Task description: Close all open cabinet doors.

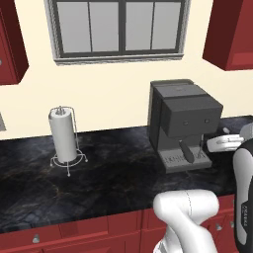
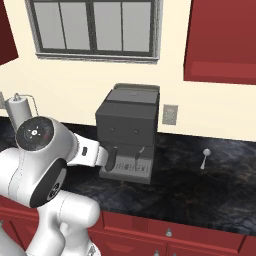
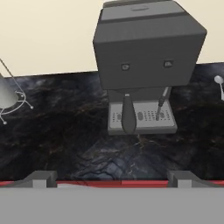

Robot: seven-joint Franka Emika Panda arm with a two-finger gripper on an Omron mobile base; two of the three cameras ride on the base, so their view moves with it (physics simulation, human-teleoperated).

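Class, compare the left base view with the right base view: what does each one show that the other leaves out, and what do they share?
Left base view alone: the wire base of the paper towel holder, standing left of the coffee machine.

Right base view alone: a wall outlet, right of the machine.

Shared: the coffee machine, grey-framed window, black counter, dark-red cabinet doors and the white arm.

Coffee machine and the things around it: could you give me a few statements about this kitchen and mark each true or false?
1. The coffee machine stands on the dark counter. True.
2. The hand grips the machine. False: its fingers are apart, short of it, holding nothing.
3. A paper towel holder stands left of the machine. True.
4. The spoon lies inside the machine's tray. False: it lies on the counter to the machine's right.
5. A window is above the counter. True.
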